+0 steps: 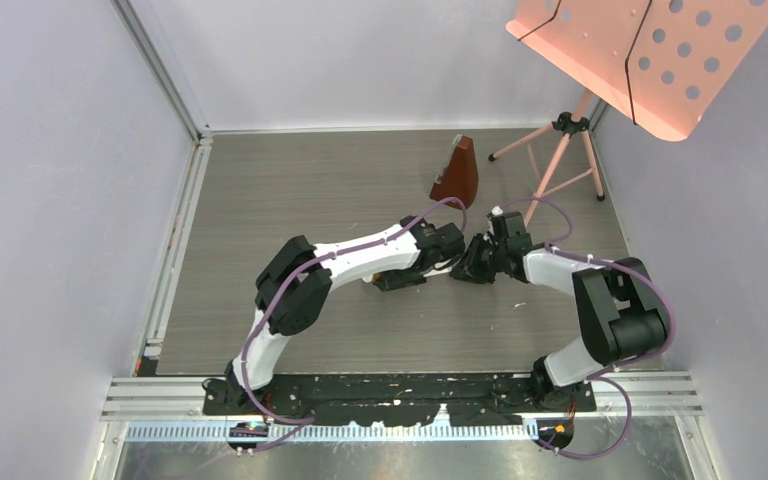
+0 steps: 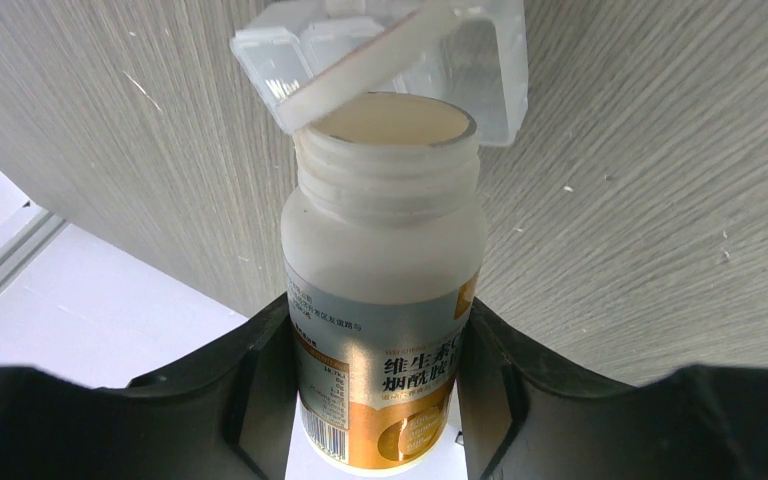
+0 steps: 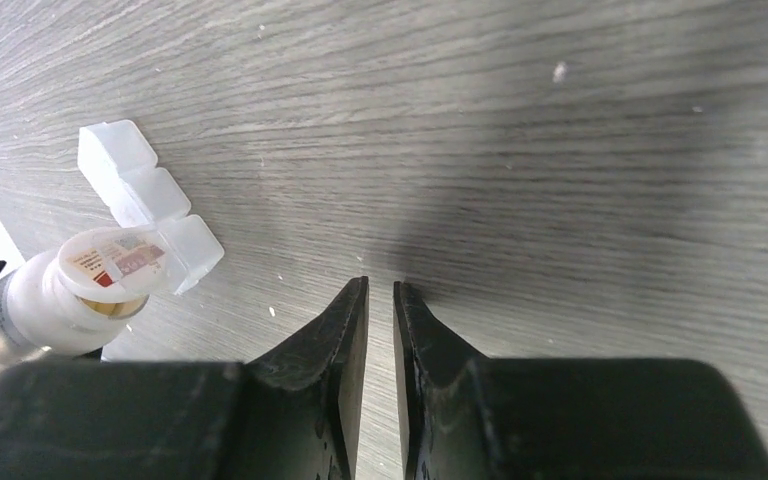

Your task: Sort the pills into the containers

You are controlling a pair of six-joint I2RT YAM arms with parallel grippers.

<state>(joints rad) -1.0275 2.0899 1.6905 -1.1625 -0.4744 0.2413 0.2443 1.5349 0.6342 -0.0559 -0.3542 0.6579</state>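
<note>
My left gripper [image 2: 378, 318] is shut on the white pill bottle [image 2: 385, 250] with the orange label, and its fingers [image 2: 250, 390] press on both sides of the label. The bottle's cap is flipped open, still attached at the rim. Its open mouth meets the containers [image 2: 500, 80], a clear strip box on the table. In the right wrist view the box [image 3: 145, 195] and bottle [image 3: 30, 300] lie at the far left. My right gripper [image 3: 380, 290] hovers over bare table to their right, jaws nearly together with nothing between them. No pills show.
A brown metronome [image 1: 457, 172] stands behind the two grippers. A pink music stand [image 1: 650, 50] on a tripod [image 1: 560, 150] fills the back right corner. Both arms meet near the middle of the grey wood table [image 1: 290, 190], and white walls close it in.
</note>
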